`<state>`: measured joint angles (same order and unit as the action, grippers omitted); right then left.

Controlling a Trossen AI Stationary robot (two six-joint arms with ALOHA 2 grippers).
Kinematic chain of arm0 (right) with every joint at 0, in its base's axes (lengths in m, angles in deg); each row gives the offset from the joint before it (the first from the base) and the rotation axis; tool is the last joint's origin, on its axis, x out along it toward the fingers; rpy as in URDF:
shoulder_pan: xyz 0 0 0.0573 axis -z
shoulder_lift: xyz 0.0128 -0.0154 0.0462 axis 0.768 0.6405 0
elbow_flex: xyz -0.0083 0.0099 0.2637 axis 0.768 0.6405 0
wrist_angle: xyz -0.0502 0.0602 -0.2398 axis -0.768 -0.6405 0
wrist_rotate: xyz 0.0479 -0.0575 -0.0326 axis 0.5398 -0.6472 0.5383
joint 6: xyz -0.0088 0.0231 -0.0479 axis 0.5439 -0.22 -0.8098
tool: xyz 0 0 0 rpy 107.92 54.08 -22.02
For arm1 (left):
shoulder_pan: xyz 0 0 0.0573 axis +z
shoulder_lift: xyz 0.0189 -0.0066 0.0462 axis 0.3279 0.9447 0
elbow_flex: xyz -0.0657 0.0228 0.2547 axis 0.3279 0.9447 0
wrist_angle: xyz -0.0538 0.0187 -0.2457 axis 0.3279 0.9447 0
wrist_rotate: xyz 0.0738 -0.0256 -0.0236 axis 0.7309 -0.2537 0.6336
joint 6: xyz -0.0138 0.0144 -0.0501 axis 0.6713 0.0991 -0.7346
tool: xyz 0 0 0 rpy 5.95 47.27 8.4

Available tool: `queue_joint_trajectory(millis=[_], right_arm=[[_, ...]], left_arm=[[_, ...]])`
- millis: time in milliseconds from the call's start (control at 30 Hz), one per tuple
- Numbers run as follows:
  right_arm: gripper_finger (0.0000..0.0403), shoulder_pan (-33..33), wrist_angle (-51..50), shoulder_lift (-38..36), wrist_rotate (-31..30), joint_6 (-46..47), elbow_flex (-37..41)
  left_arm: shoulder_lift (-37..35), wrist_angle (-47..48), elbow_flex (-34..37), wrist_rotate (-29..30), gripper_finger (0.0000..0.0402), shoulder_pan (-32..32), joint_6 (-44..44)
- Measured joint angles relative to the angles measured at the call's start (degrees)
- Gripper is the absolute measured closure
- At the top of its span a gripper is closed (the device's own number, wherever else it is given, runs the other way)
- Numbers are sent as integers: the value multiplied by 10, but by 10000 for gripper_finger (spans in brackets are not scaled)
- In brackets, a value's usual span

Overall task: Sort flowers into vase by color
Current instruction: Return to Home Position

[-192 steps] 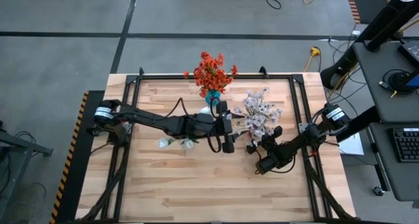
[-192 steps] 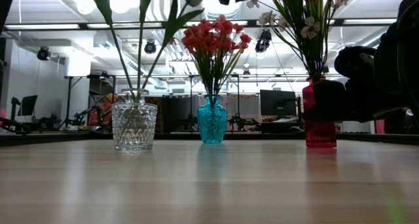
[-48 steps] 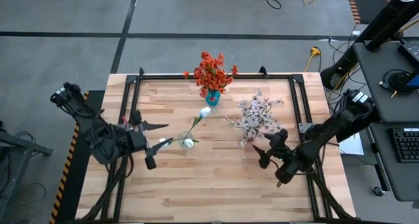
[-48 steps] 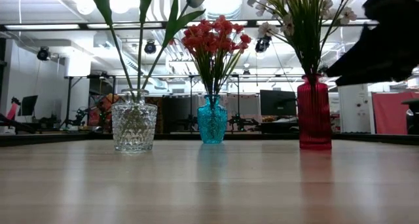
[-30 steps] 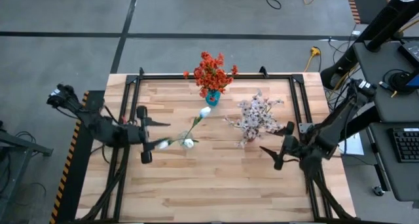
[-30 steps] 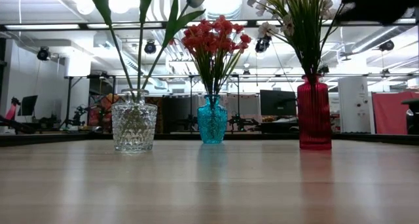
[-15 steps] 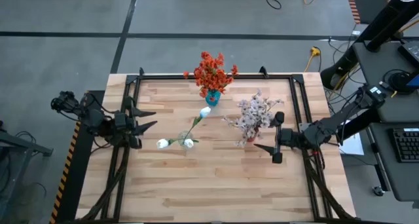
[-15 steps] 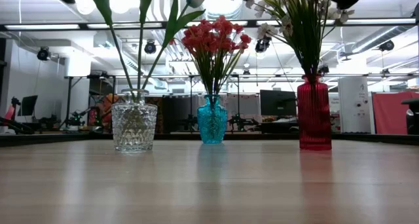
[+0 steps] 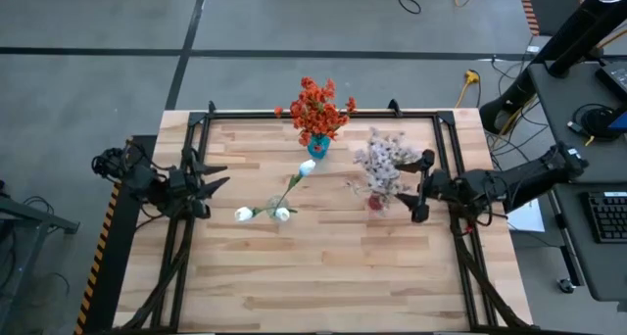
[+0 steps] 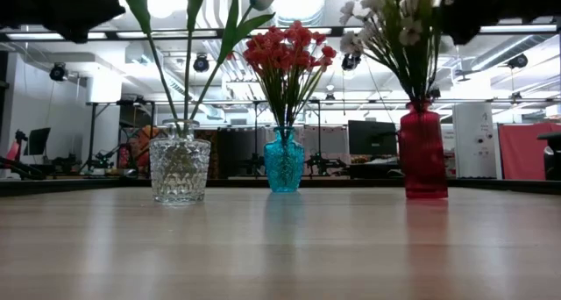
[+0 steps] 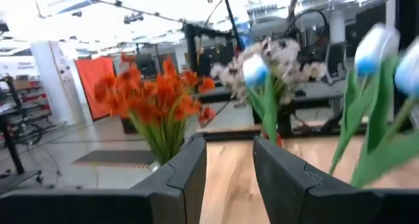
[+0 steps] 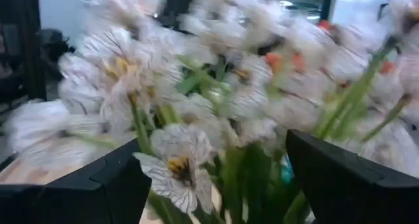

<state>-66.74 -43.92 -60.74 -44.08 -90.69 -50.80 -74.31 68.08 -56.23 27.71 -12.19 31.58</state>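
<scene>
Pale bunch point(image 9: 385, 162) in red vase point(image 10: 424, 151): light, springy, top-heavy. Best gripped low on green stems point(image 10: 419, 72). Left pincer point(image 9: 213, 177) partly open, right pincer point(image 9: 420, 188) spread wide, both empty.

I find no legible text, label, brand, number or sign on any surface in view. Nothing to record.

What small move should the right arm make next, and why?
Probably draw the right gripper back toward the table's right edge. It is open and empty, yet it sits close beside the pale flowers in the red vase; every flower seems to stand in a vase, and the left gripper waits at the left edge.
</scene>
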Motion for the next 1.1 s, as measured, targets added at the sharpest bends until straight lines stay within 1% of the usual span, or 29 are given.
queue_joint_trajectory(millis=[100,200,333,467,633,733,933,1000,1100], right_arm=[[80,9,-1,-49,0,19,33],[80,11,-5,-104,-3,32,66],[80,11,-12,-184,-21,21,102],[80,11,-54,-264,-38,11,122],[81,12,-67,-257,-39,19,142],[81,12,-69,-264,-35,22,149],[81,12,-87,-264,-17,30,149],[81,12,-115,-264,-19,48,143],[81,12,-203,-264,-32,93,137]], left_arm=[[-3,24,11,8,293,1,-10],[-5,16,11,1,293,2,-11],[-5,17,12,0,293,2,-12],[-4,20,23,-1,293,2,-35],[-4,3,59,-7,293,2,-75],[-4,-5,66,-15,296,2,-98],[-4,34,72,-15,309,1,-146],[-4,59,72,-15,313,1,-172],[-4,86,73,-15,318,1,-204]])
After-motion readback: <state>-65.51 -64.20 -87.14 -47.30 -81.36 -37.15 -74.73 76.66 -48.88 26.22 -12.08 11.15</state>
